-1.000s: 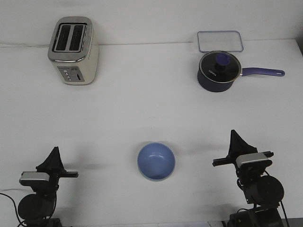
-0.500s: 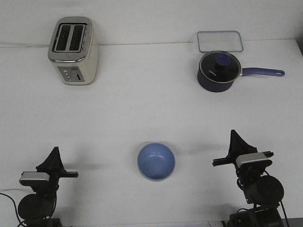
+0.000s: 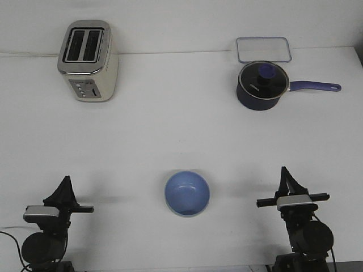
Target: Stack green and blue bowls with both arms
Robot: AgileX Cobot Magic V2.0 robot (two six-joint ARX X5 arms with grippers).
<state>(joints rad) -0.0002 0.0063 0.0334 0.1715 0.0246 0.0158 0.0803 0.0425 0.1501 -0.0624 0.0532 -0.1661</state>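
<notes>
The pale blue bowl (image 3: 187,192) stands upright on the white table, near the front and midway between the arms. No separate green bowl shows; a thin pale edge runs under the blue bowl's near rim, and I cannot tell what it is. My left gripper (image 3: 66,182) is at the front left, well left of the bowl, fingers together in a point, holding nothing. My right gripper (image 3: 284,172) is at the front right, well right of the bowl, also shut in a point and empty.
A cream toaster (image 3: 88,60) stands at the back left. A dark navy saucepan (image 3: 261,85) with a lid and a handle pointing right stands at the back right. A clear rectangular tray (image 3: 264,49) lies behind it.
My right arm has drawn back slightly toward the front edge and to the right, and its cross bar now sits level. The bowl and the left arm have not moved.
</notes>
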